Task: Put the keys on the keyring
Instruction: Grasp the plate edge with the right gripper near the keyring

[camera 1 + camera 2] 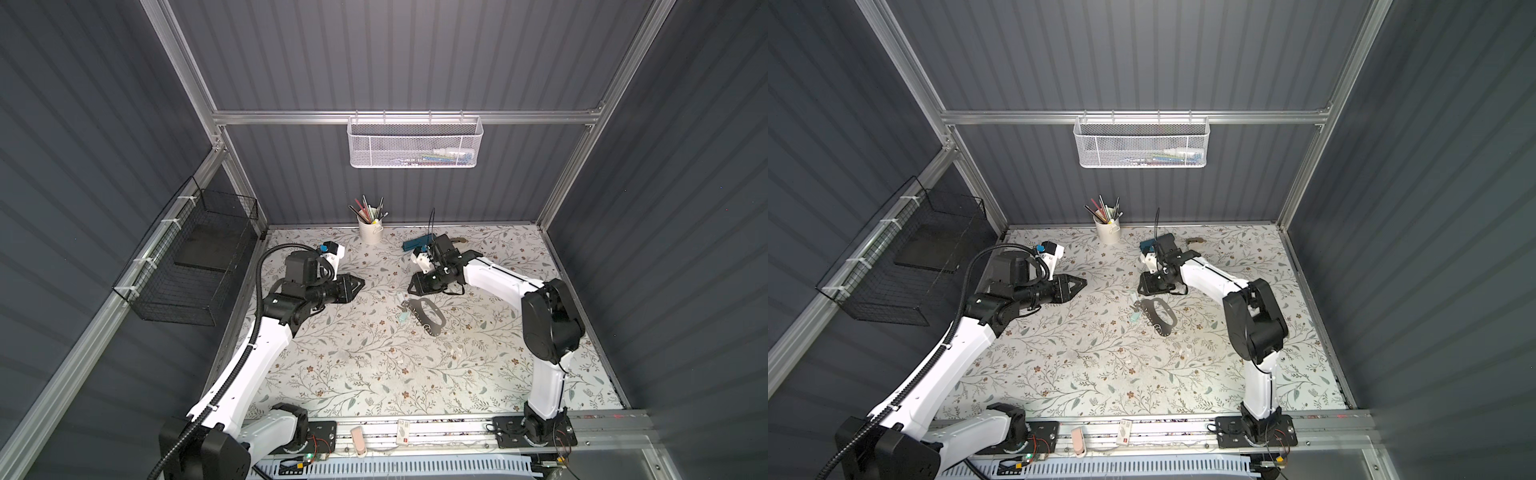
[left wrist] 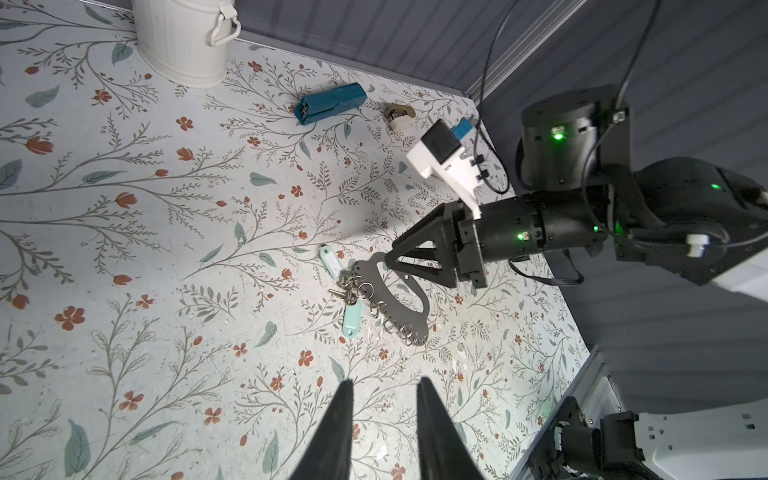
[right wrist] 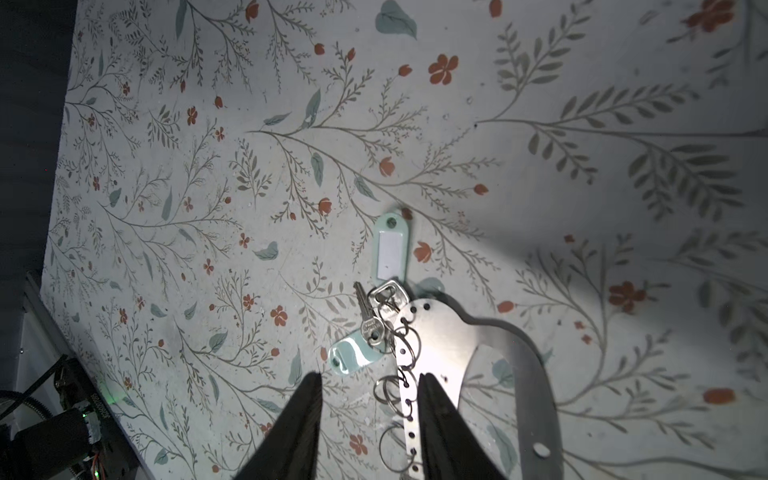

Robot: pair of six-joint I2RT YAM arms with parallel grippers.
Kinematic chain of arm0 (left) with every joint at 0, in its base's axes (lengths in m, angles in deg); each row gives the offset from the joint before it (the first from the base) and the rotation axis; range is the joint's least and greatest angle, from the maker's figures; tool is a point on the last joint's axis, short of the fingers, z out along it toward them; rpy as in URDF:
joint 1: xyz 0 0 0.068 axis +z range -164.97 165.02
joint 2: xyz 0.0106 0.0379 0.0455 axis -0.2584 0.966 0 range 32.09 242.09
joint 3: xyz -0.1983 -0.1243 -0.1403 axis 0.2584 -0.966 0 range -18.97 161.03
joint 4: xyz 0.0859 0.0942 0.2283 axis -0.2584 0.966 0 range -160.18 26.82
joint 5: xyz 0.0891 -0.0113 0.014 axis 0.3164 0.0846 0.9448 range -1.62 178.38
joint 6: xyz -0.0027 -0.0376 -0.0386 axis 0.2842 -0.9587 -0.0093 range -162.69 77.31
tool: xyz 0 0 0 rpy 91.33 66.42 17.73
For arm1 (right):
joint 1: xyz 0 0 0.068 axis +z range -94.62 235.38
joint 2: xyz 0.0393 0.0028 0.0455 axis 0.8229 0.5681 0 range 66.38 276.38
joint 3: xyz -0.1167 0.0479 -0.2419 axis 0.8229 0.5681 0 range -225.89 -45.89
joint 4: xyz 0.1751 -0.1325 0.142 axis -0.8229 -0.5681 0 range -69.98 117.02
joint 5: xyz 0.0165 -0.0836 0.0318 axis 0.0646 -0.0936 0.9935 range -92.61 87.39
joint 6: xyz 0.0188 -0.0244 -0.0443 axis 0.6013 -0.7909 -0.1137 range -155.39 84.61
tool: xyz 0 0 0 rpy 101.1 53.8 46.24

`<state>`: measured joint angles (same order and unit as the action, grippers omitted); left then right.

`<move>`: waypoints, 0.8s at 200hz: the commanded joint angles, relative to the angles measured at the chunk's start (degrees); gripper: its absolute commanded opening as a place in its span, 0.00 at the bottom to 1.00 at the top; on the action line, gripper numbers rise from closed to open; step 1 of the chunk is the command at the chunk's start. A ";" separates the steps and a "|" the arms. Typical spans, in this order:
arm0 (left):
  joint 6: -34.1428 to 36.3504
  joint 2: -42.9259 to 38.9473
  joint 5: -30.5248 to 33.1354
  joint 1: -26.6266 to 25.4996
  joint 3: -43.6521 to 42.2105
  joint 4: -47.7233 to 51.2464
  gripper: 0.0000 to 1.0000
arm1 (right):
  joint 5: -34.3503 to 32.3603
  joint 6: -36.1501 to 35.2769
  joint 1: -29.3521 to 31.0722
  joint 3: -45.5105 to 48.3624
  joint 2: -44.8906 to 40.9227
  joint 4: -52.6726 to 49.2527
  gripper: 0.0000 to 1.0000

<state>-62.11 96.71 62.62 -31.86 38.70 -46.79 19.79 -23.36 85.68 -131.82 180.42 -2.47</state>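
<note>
The keyring (image 1: 432,322) (image 1: 1165,322) lies flat mid-table, a shiny metal plate (image 2: 390,307) with silver split rings along one edge. Two keys with mint tags (image 1: 402,308) (image 2: 352,322) sit bunched at the ring edge near one end of the plate. The right wrist view shows one tag (image 3: 390,249) face up and the metal keys (image 3: 372,322) tangled among the rings; I cannot tell if they are threaded on. My right gripper (image 1: 412,289) (image 3: 369,376) hovers open over the shiny plate (image 3: 440,340) and its ring edge, holding nothing. My left gripper (image 1: 360,282) (image 2: 384,382) is open and empty, off to the left.
A white pencil cup (image 1: 370,232) stands at the back. A dark-teal case (image 2: 330,103) and a small tan object (image 2: 399,116) lie behind the right arm. A black wire basket (image 1: 195,266) hangs on the left wall, a white mesh basket (image 1: 415,143) on the back wall.
</note>
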 commanded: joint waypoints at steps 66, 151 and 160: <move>2.42 0.64 -1.43 0.02 0.23 1.74 0.27 | 5.07 -5.78 -0.02 -0.20 5.21 -4.07 0.31; 2.01 0.55 -1.40 0.01 -0.04 1.67 0.26 | 4.52 -6.38 -0.03 1.21 6.61 -3.22 0.29; 2.00 0.49 -1.46 0.01 -0.08 1.82 0.26 | 3.94 -6.45 -0.01 1.20 6.72 -3.20 0.29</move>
<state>-61.03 97.24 62.20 -31.86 38.70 -45.76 24.18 -28.67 85.68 -131.19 186.08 -5.62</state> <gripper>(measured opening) 0.262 0.291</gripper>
